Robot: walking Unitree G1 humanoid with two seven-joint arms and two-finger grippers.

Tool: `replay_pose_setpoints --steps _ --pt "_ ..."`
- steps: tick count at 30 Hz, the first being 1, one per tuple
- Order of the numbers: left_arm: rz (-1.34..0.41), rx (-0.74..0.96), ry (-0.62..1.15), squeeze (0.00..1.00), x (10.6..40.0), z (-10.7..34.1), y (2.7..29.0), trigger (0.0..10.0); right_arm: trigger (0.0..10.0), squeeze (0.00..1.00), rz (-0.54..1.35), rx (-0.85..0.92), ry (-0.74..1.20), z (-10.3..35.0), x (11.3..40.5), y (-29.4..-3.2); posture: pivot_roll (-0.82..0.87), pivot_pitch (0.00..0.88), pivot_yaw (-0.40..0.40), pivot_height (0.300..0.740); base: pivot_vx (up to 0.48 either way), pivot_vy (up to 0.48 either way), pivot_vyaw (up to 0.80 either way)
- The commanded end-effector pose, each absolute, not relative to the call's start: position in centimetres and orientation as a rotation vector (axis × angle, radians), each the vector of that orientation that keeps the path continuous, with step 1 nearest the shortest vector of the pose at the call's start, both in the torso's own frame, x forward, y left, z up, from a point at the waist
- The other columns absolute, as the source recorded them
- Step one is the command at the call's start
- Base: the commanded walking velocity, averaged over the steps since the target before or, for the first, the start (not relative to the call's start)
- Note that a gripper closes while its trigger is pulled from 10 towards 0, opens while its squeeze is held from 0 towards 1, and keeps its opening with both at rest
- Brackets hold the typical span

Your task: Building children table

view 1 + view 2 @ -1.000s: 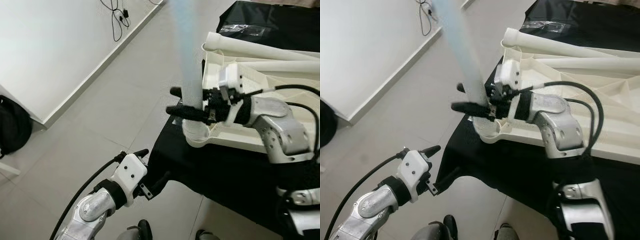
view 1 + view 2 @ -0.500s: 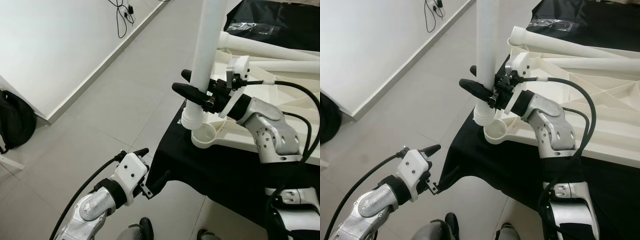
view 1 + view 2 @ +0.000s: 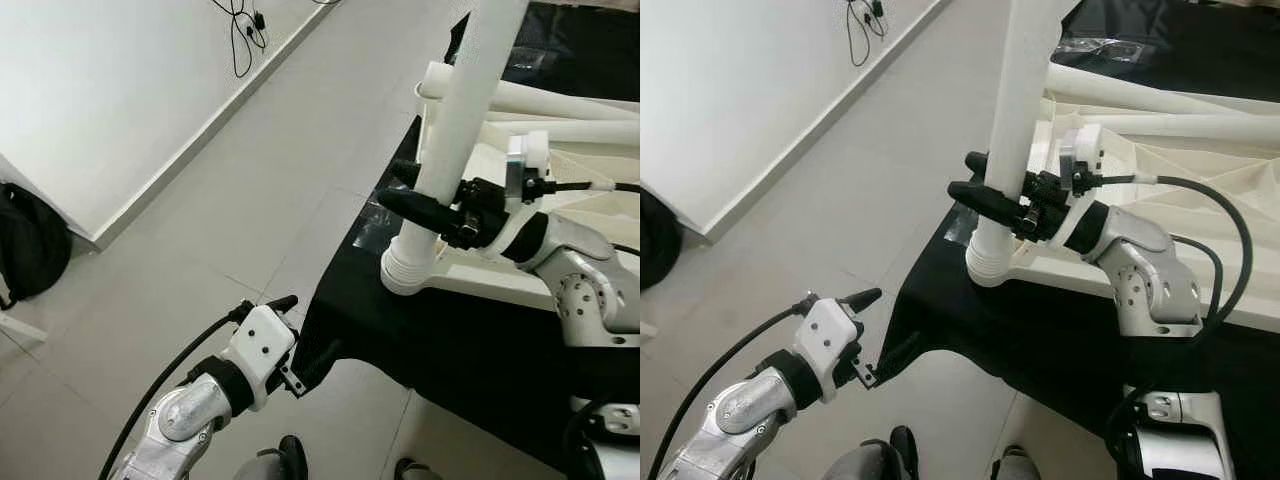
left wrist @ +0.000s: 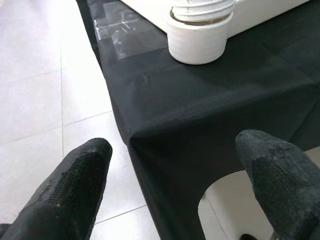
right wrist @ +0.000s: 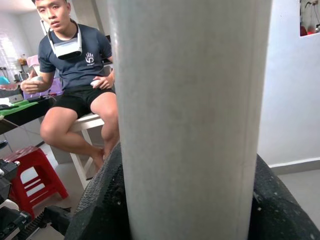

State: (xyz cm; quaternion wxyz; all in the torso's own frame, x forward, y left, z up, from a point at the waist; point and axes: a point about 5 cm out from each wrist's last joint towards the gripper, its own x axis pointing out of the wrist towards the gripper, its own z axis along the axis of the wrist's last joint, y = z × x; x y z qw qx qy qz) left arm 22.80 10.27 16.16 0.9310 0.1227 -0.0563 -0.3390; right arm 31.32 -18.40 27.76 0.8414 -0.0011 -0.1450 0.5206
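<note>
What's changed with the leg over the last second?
The right claw, clamped on the white table leg throughout, swung it from leaning left, through upright just above the corner socket, to leaning right with its ribbed end seated there. The left claw stayed open by the black cloth.

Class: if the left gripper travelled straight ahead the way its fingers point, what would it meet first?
Probably the black cloth draped over the table's corner, straight ahead of the open left gripper; depth is uncertain.
</note>
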Motion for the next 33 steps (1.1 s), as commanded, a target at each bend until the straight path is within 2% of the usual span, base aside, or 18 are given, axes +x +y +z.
replay_pose_setpoints --steps 1,6,21,24,33 --pt "-0.692 0.259 -0.085 0.0 22.6 15.6 10.5 10.0 10.0 0.0 1.112 0.004 -0.304 27.3 31.1 -18.3 -0.02 0.31 0.098 0.74 0.0 0.0 0.0" --pt "-0.692 0.267 -0.085 0.0 22.5 15.6 10.5 10.0 10.0 0.0 1.087 -0.025 -0.229 24.7 31.4 -17.0 -0.02 0.305 0.098 0.74 0.0 0.0 0.0" --pt "-0.695 0.266 -0.082 0.0 22.3 15.4 10.4 10.0 10.0 0.0 1.104 -0.199 -0.14 23.7 31.8 -16.2 -0.02 0.297 0.093 0.74 0.0 0.0 0.0" --pt "-0.696 0.267 -0.082 0.0 22.3 15.4 10.4 10.0 10.0 0.0 1.035 -0.176 -0.135 24.2 33.0 -16.2 -0.02 0.299 0.091 0.74 0.0 0.0 0.0" --pt "-0.689 0.267 -0.084 0.0 22.3 15.5 10.4 10.0 10.0 0.0 0.978 -0.148 -0.124 24.9 34.0 -16.4 -0.01 0.311 0.088 0.74 0.0 0.0 0.0"
